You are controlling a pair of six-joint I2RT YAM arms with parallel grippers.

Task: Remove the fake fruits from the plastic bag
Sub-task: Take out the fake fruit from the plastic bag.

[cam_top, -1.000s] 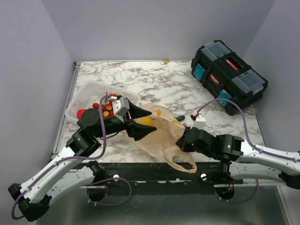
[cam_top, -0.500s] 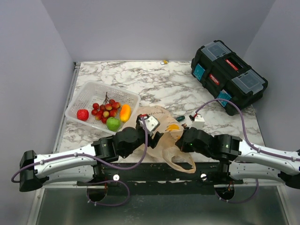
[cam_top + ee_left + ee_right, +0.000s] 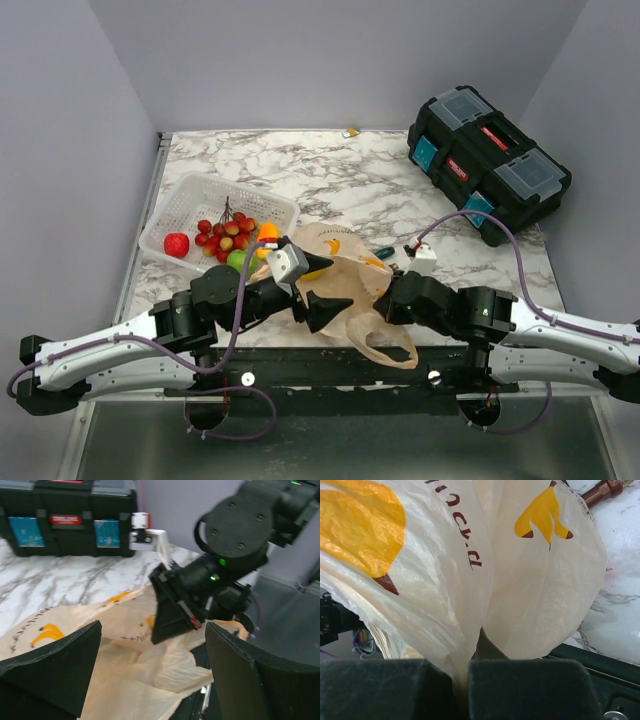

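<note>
Peach crinkly film of the plastic bag (image 3: 355,285), lying at the desk's (image 3: 330,170) near edge, was pinched in my closed right claw (image 3: 467,667) while my left claw (image 3: 320,287) hung open above it, needing next, I judged, to dip into its mouth for whatever it might hold.

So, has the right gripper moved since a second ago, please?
No: the right gripper holds the plastic bag at the same spot relative to the black toolbox.

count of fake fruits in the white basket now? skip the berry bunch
3. Red one at the basket's left end; green one at its near edge, partly behind the left arm; orange-yellow one by its right corner. Others may be hidden in the plastic bag.
</note>
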